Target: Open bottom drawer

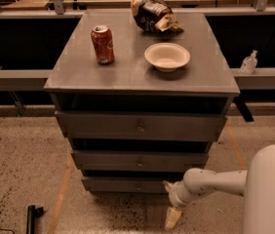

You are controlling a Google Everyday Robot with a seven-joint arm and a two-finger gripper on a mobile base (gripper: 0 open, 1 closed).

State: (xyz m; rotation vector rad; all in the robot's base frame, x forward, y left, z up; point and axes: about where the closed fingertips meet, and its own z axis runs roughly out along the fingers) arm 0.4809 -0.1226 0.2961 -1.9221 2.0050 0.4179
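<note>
The bottom drawer (123, 184) is the lowest, slimmest grey front of the cabinet, with a small round knob (138, 187) at its centre; it sits closed. Above it are the mid drawer (140, 160) and the tall top drawer (140, 126). My gripper (172, 215) hangs at the end of the white arm (210, 182), just right of and below the bottom drawer's right end, pointing down at the floor. It is apart from the knob.
On the cabinet top (127, 74) stand a red soda can (102, 44), a white bowl (167, 56) and a crumpled chip bag (152, 11). A small bottle (248, 62) stands on a ledge at right. A dark object (30, 216) lies on the speckled floor at left.
</note>
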